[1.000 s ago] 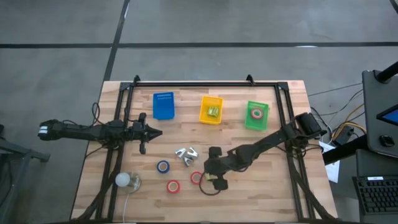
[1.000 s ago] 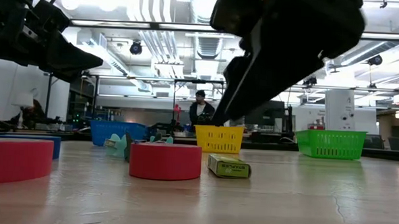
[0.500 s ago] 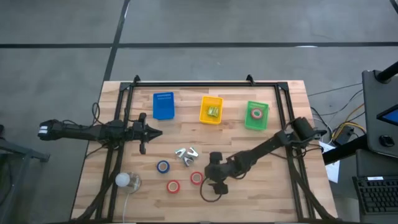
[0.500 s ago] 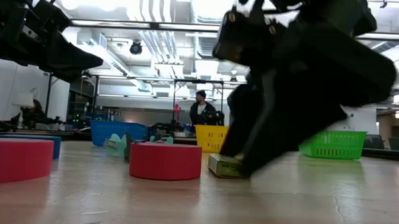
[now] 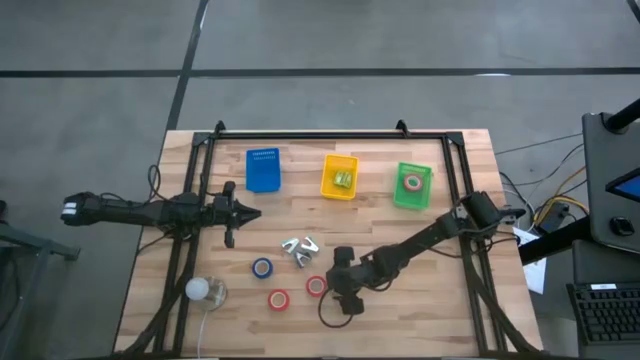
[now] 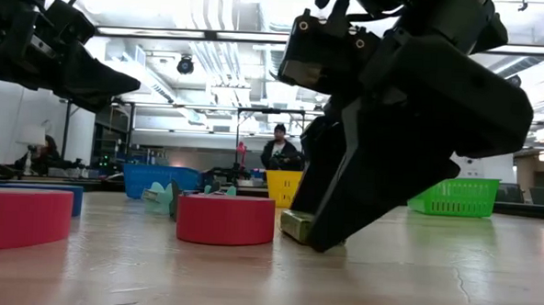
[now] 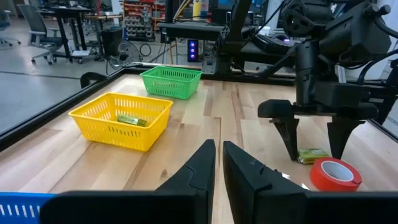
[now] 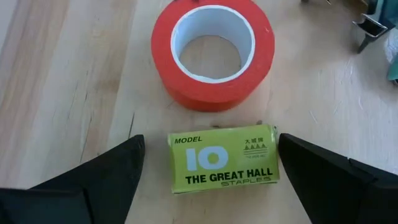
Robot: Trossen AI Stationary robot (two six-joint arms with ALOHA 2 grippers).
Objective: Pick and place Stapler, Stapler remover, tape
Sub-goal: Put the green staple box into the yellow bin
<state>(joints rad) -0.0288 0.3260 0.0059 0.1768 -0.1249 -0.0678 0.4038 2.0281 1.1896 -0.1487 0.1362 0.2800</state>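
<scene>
Right gripper is lowered over a green staple box toward the near edge of the counter, fingers spread wide, one on each side of the box, neither touching it. Box lies flat on the wood. A red tape roll lies flat just beside the box, apart from it. Two more tape rolls lie along the near edge toward the left corner: a second red one and a blue one. A cluster of metal staple removers sits just beyond the tape rolls. A white ball-like object rests near the left edge.

Left gripper hovers above the left side of the counter, fingers pressed nearly together, holding nothing.

Along the far edge stand three bins: blue, yellow and green.
</scene>
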